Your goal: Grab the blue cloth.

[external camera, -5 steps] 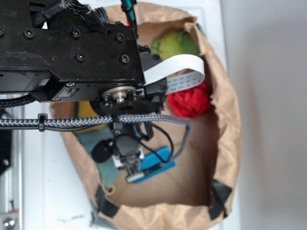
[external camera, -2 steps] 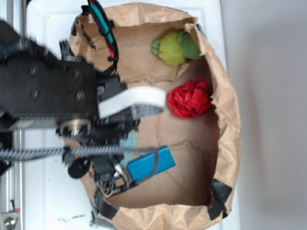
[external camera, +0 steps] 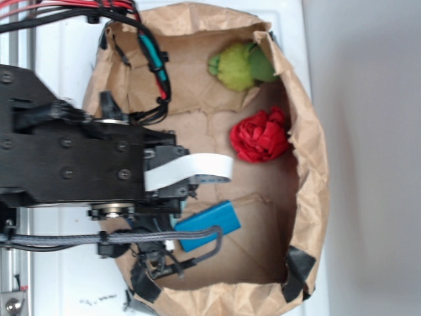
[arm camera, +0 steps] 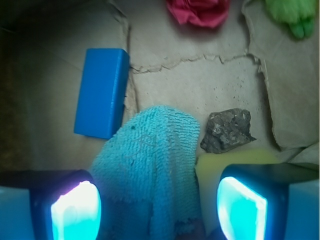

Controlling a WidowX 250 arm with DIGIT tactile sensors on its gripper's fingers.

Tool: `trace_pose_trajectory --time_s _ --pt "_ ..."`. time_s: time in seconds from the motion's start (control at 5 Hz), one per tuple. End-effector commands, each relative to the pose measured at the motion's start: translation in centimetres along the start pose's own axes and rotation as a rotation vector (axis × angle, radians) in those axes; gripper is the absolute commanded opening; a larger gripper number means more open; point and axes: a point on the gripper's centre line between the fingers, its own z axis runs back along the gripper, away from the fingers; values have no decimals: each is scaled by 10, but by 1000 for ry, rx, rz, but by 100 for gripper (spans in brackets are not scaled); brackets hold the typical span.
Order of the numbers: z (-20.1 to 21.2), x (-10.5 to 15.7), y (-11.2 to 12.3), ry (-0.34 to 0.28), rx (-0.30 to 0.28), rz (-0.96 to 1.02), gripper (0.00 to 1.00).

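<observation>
Claw (arm camera: 159,207) spread wide, straddling blue cloth (arm camera: 150,165); blue block (arm camera: 100,92) left, grey rock (arm camera: 227,130) right.

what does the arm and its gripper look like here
The arm is boxy black metal with bolt heads. A white flat ribbon cable, a braided grey cable and red, black and teal wires run along it. The gripper has dark fingers with pads glowing cyan.

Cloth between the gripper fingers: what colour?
Pale teal-blue terry, the blue cloth; clearest in the wrist view.
</observation>
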Motion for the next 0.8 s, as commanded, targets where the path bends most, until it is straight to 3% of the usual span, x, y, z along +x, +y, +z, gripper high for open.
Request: trace_pose_trajectory --time_s 0.0,0.2,0.6 --pt "49 16 15 52 -86 65 100" --pt "54 23 21 40 -69 101 100" --pt "11 40 22 4 38 132 100"
